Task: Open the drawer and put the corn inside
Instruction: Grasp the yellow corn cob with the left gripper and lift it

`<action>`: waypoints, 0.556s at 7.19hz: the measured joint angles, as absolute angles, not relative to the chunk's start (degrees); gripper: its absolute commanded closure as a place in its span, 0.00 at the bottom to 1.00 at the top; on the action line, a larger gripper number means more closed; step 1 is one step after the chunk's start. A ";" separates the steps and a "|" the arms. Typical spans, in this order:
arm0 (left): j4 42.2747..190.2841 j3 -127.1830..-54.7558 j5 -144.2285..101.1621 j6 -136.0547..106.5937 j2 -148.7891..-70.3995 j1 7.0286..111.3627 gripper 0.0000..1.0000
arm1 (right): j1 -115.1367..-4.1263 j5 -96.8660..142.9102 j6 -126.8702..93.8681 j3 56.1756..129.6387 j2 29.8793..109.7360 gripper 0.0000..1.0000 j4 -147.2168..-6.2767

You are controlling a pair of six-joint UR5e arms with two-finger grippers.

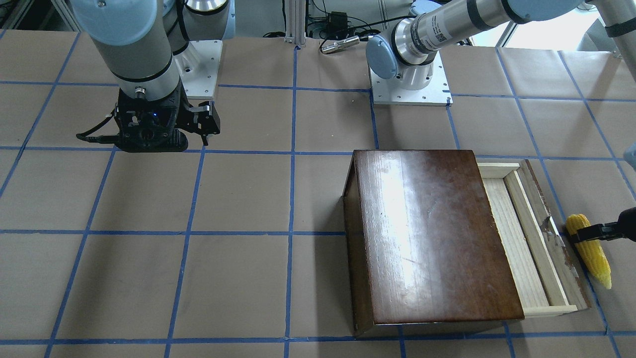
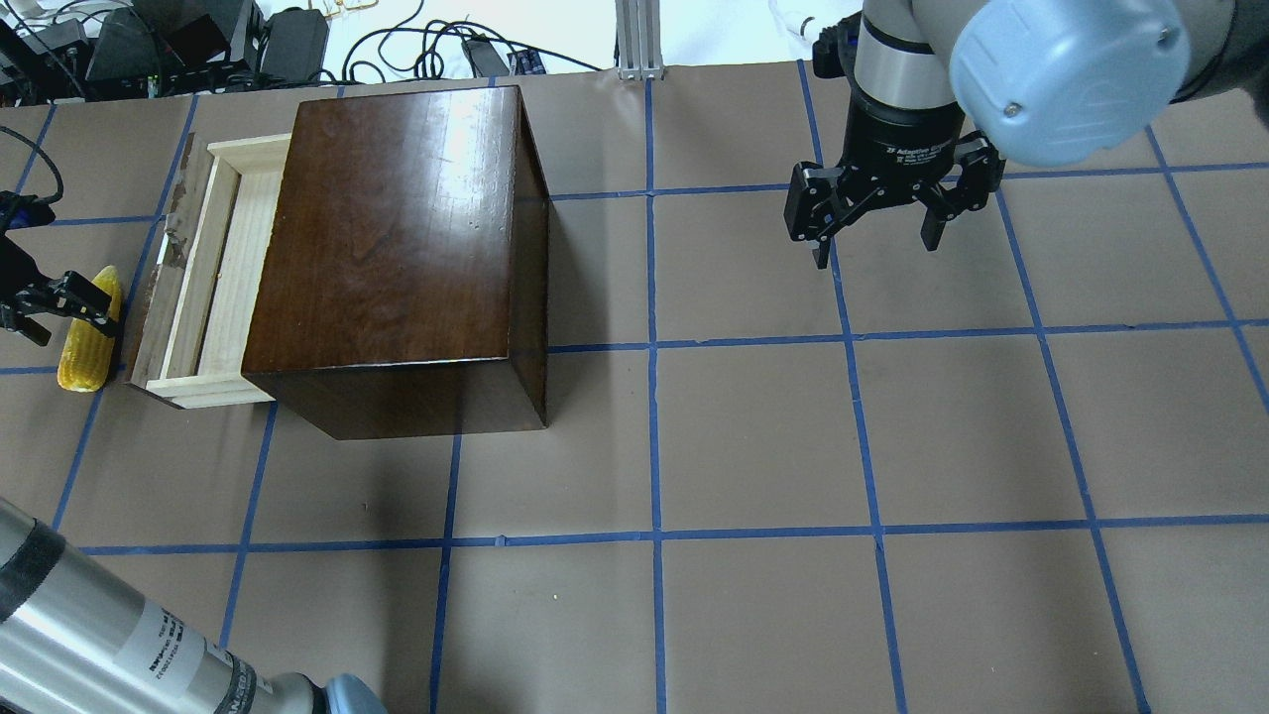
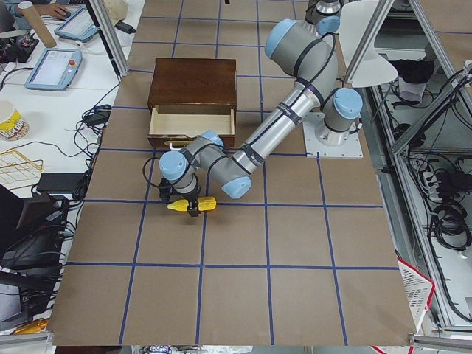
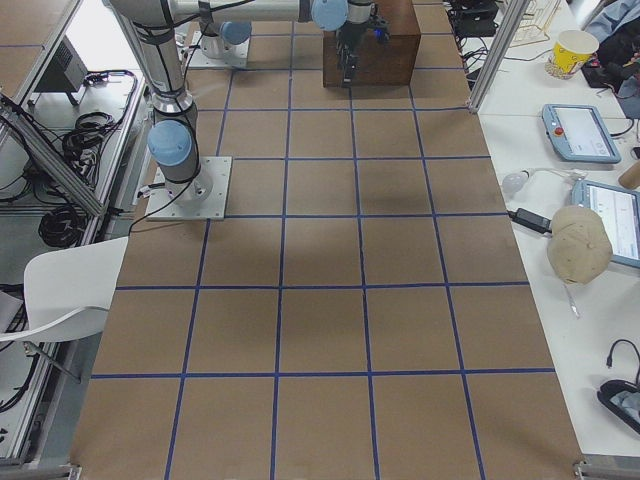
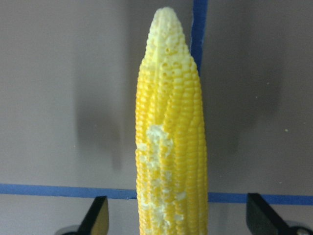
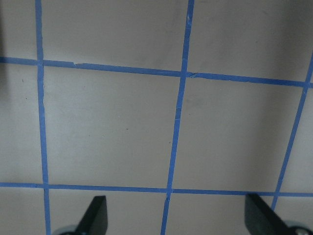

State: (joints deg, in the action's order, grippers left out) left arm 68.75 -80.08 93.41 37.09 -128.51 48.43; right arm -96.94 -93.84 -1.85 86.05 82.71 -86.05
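Left gripper (image 5: 179,218) released, its 2 black fingers standing either side of the corn (image 5: 171,147) with gaps visible; drawer (image 1: 514,238) pulled out.
The cob is yellow, tapered to a pale tip, with rows of fine kernels and a whitish scuffed patch. It lies flat on the brown paper table (image 2: 753,436), outside the drawer and just beside its worn dark front panel (image 1: 551,233). The tray is pale bare wood, projecting from a glossy dark-brown box (image 1: 427,233). Right gripper (image 2: 876,250) hangs released, well apart, over blue-taped squares.

robot lab | taped grid table (image 4: 320,330) | teach pendant (image 4: 584,132) | aluminium framing (image 2: 637,35)
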 measured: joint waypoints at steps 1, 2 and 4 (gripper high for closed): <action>68.47 -80.03 93.29 37.01 -129.16 48.43 0.28 | -96.94 -93.86 -1.85 86.05 82.71 0.00 -86.04; 68.21 -79.90 93.28 36.98 -129.71 48.43 0.74 | -96.94 -93.86 -1.85 86.05 82.70 0.00 -86.04; 68.05 -79.58 93.14 36.99 -130.23 48.43 1.00 | -96.94 -93.81 -1.85 86.05 82.71 0.00 -86.04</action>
State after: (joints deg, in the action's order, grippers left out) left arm 68.05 -79.58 93.14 36.99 -130.23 48.43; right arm -96.94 -93.81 -1.85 86.05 82.71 -86.04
